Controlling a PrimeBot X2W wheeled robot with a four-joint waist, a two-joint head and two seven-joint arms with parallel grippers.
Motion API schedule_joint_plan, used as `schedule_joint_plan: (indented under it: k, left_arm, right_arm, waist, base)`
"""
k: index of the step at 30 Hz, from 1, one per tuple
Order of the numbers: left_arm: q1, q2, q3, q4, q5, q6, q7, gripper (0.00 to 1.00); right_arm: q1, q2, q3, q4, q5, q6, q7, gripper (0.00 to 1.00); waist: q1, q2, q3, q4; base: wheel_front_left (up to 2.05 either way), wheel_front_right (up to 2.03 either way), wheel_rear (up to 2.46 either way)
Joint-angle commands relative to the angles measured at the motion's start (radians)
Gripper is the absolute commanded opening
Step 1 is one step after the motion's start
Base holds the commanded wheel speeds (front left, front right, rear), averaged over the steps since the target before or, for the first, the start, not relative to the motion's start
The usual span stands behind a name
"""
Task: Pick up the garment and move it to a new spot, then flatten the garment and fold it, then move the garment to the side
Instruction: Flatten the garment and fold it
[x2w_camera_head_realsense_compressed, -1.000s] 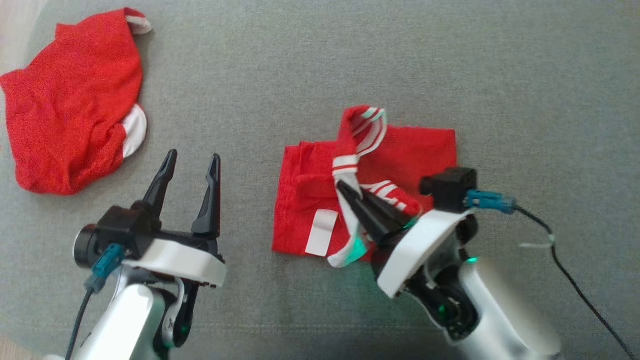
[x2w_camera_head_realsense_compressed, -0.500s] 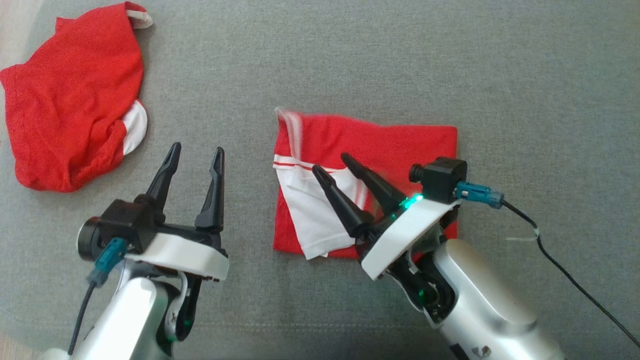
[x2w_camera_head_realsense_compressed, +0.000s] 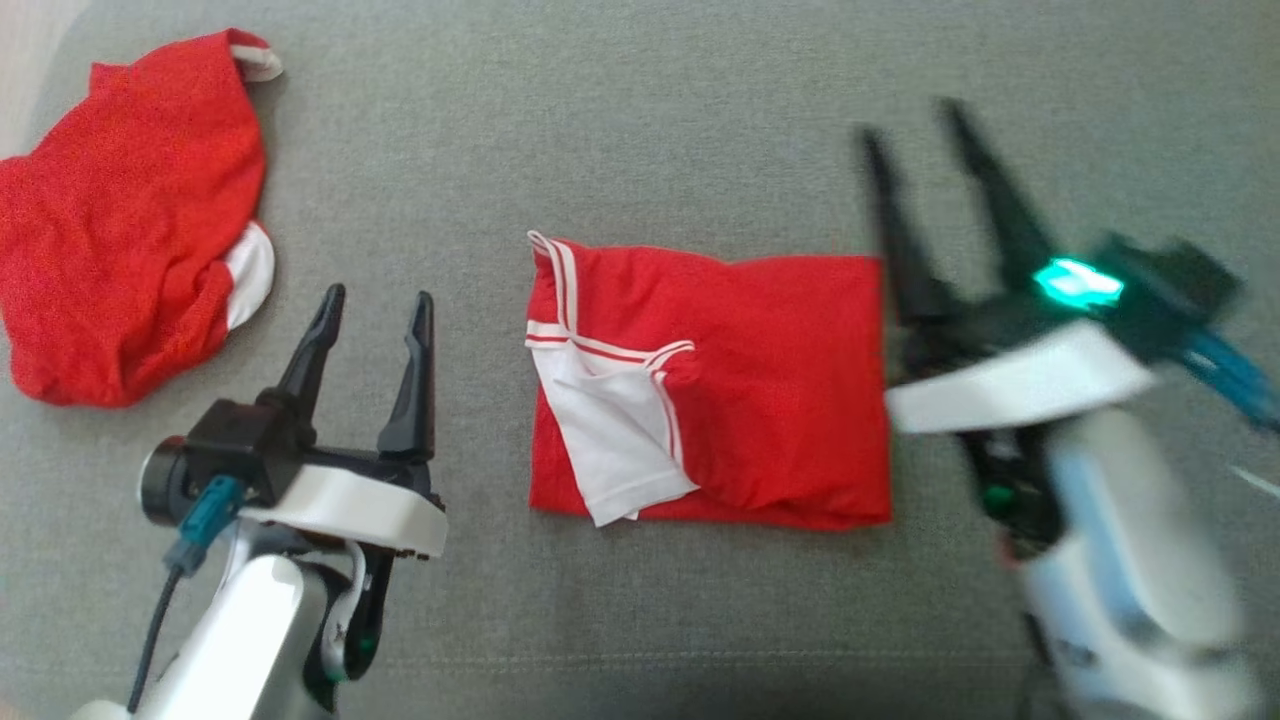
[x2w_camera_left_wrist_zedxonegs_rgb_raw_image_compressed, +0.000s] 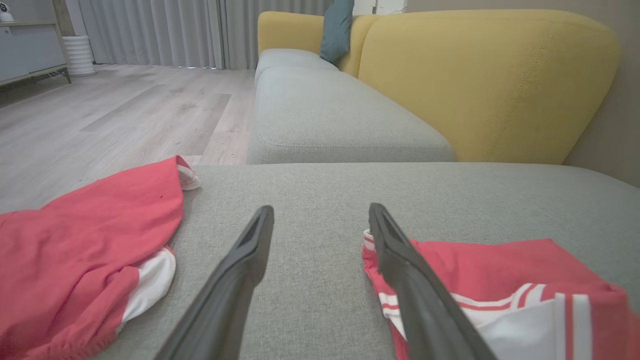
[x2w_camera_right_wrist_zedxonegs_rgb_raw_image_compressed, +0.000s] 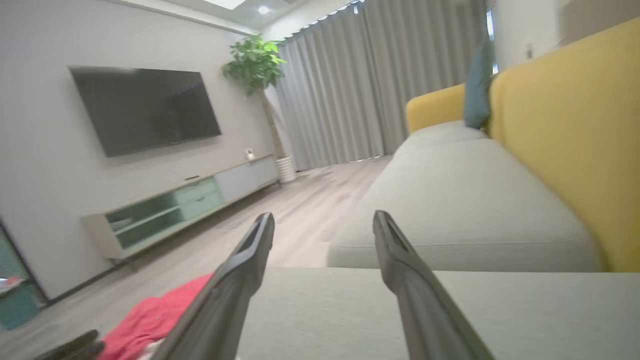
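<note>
Neatly folded red garment (x2w_camera_head_realsense_compressed: 740, 390), white striped sleeve on top

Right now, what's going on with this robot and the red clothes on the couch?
A red garment with white trim lies folded in a rough rectangle on the grey couch seat, between the robot's grippers. Neither holds it: the left gripper hovers open off its left edge, the right gripper, blurred, is open and empty off its right edge. A second red garment lies crumpled at the far left.
</note>
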Motion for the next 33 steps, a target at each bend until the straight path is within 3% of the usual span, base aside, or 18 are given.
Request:
schedule_joint_plan:
  k: [1, 6, 11, 33]
  left_arm:
    - [-0.016, 0.028, 0.047, -0.034, 0.005, 0.004, -0.011, 1.00]
    - [-0.006, 0.038, 0.056, -0.045, 0.002, 0.015, -0.009, 1.00]
    - [0.013, 0.049, 0.063, -0.056, 0.000, 0.026, -0.008, 1.00]
    - [0.154, 0.073, 0.064, -0.055, 0.001, 0.052, -0.016, 1.00]
  right_arm:
    - [0.027, -0.003, 0.001, -0.040, -0.012, -0.001, 0.008, 1.00]
    - [0.168, -0.030, -0.175, -0.142, -0.094, -0.001, 0.072, 1.00]
    - [0.282, -0.029, -0.266, -0.232, -0.131, -0.001, 0.119, 1.00]
    - [0.518, 0.015, -0.306, -0.323, -0.135, -0.001, 0.192, 1.00]
  waist:
    - [0.0000, 0.0000, -0.003, -0.003]
    - [0.0000, 0.0000, -0.014, -0.017]
    - [0.0000, 0.0000, -0.031, -0.033]
    - [0.0000, 0.0000, -0.206, -0.039]
  base:
    - [0.00, 0.00, 0.00]
    - [0.00, 0.00, 0.00]
    - [0.00, 0.00, 0.00]
    - [0.00, 0.00, 0.00]
